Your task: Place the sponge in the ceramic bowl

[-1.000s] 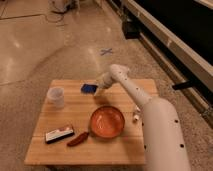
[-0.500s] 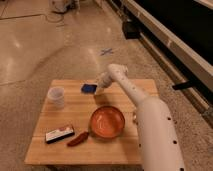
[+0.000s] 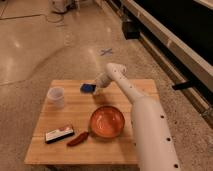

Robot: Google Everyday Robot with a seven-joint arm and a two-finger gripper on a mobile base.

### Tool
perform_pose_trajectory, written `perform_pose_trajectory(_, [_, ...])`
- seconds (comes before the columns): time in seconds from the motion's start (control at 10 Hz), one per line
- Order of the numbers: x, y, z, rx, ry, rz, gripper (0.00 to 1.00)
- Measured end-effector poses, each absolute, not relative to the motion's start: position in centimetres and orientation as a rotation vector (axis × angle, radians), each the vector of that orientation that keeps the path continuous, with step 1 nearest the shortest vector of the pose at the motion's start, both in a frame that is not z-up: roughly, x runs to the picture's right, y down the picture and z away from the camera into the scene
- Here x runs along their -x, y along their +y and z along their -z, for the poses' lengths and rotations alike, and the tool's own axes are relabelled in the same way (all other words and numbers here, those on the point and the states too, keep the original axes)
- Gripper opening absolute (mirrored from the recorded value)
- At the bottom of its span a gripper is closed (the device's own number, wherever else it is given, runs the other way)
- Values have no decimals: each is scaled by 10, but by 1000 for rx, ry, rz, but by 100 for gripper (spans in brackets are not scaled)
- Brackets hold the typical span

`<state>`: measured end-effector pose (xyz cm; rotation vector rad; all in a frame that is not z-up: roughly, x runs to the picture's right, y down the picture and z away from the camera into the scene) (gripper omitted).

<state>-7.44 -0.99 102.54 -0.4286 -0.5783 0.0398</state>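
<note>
The sponge (image 3: 88, 88) is a small flat dark-blue block lying near the far edge of the wooden table (image 3: 45, 150). The ceramic bowl (image 3: 107, 121), round and glossy orange-red, sits in the middle-right of the table, nearer to me than the sponge. My white arm reaches in from the lower right. Its gripper (image 3: 98, 89) is low over the table, just right of the sponge and close against it, beyond the bowl.
A translucent plastic cup (image 3: 56, 97) stands at the table's left. A black, white and red flat box (image 3: 59, 135) lies at the front left, with a small red-brown object (image 3: 78, 139) beside it. Polished floor surrounds the table; a dark counter runs along the right.
The arm has shifted slightly, bringing the gripper a little closer to the sponge. The sponge, bowl and other objects have not moved.
</note>
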Motion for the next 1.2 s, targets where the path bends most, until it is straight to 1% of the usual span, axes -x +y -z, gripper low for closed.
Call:
perform_pose_trajectory(0.1, [75, -9, -1025, 437, -578, -35, 18])
perform_pose_trajectory(0.2, [75, -8, -1025, 448, -579, -31, 7])
perform_pose_trajectory(0.3, [75, -8, -1023, 452, -583, -28, 1])
perform_pose_trajectory(0.7, [70, -18, -1010, 446, -618, -37, 0])
perform_pose_trajectory(1.2, [40, -30, -973, 421, -691, -61, 0])
